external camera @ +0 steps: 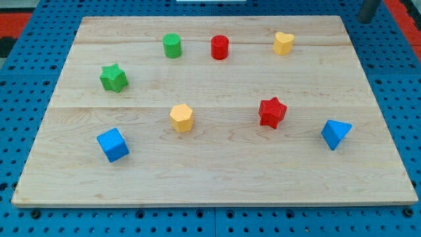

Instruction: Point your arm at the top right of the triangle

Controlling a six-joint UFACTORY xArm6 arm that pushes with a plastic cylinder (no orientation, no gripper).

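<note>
The blue triangle (335, 133) lies near the right edge of the wooden board (230, 174), low in the view. My tip (364, 20) shows at the view's top right corner, just off the board's top right corner and over the blue pegboard. It is far beyond the triangle and slightly to its right, touching no block. Only the rod's short lower end is in view.
The other blocks are a green cylinder (172, 45), a red cylinder (220, 47) and a yellow heart (283, 43) along the top. A green star (114, 78) and a blue cube (112, 145) are at the left. A yellow hexagon (182, 118) and a red star (272, 112) are mid-board.
</note>
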